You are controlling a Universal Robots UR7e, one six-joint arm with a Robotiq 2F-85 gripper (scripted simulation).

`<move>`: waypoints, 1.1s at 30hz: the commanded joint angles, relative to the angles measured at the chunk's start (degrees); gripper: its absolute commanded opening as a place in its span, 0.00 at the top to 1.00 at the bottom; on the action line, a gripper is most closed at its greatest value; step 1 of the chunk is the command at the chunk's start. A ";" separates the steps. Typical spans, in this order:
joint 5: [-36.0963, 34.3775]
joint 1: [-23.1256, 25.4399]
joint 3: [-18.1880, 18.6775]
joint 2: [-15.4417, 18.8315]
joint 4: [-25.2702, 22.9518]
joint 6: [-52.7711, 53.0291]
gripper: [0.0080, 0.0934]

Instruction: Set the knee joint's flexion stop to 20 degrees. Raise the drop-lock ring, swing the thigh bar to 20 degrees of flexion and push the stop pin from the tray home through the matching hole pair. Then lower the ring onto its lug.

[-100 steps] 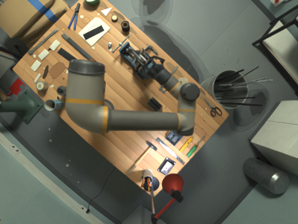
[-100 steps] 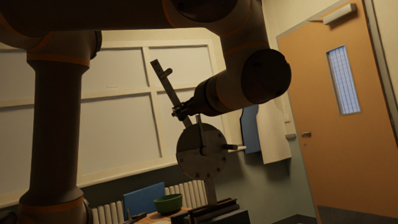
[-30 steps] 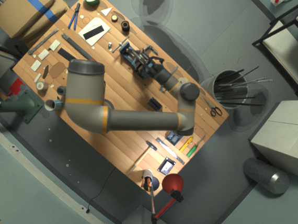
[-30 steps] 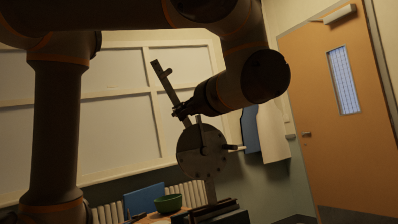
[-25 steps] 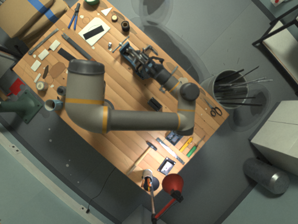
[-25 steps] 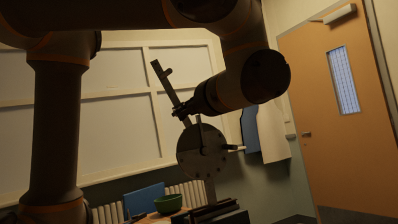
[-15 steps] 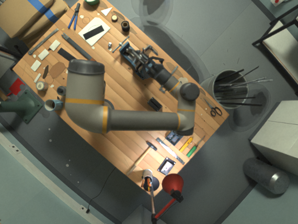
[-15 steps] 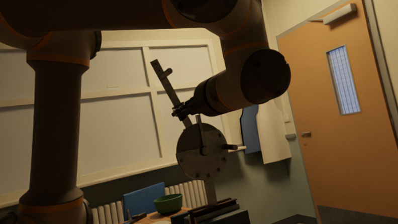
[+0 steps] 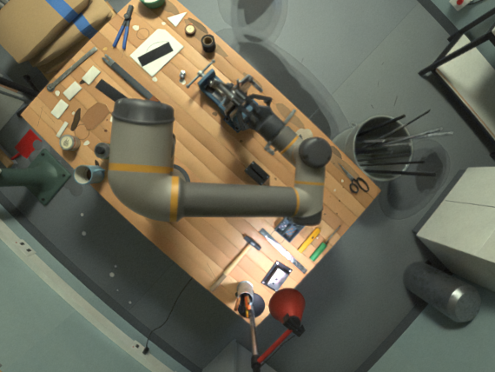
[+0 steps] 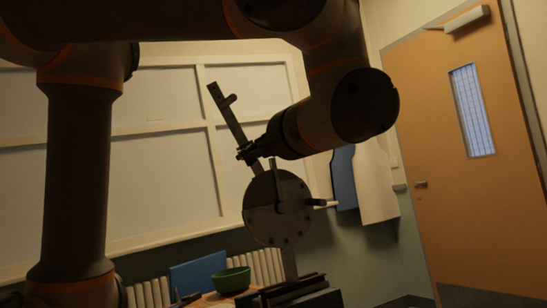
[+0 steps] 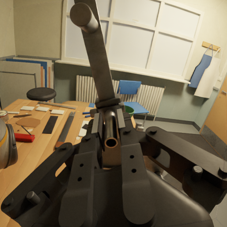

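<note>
The drop-lock ring (image 11: 107, 103) sits as a dark collar on the thigh bar (image 11: 97, 59), just above the joint disc (image 10: 276, 208), with a short handle stub (image 11: 110, 130) pointing at the wrist camera. My gripper (image 11: 108, 123) is at the ring with its fingers on either side of the stub, open and closing, and it holds nothing. The bar (image 10: 231, 122) leans back from upright and carries a round peg (image 11: 83, 17) near its top. A stop pin (image 10: 320, 202) sticks out of the disc's right side. The joint stands clamped in a blue vise (image 9: 226, 102).
A small dark tray (image 9: 257, 172) lies on the bench near the vise, with a second tray (image 9: 276, 275) at the bench's near end. Hand tools, pads and a hammer (image 9: 236, 260) are scattered over the bench top. A bin of rods (image 9: 384, 147) stands off its right side.
</note>
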 commanded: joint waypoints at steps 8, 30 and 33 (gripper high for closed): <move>0.00 0.00 -0.02 -0.04 0.01 0.00 0.84; 0.00 0.00 -0.02 -0.04 0.01 0.00 1.00; 0.01 0.01 -0.02 0.02 -0.04 0.00 1.00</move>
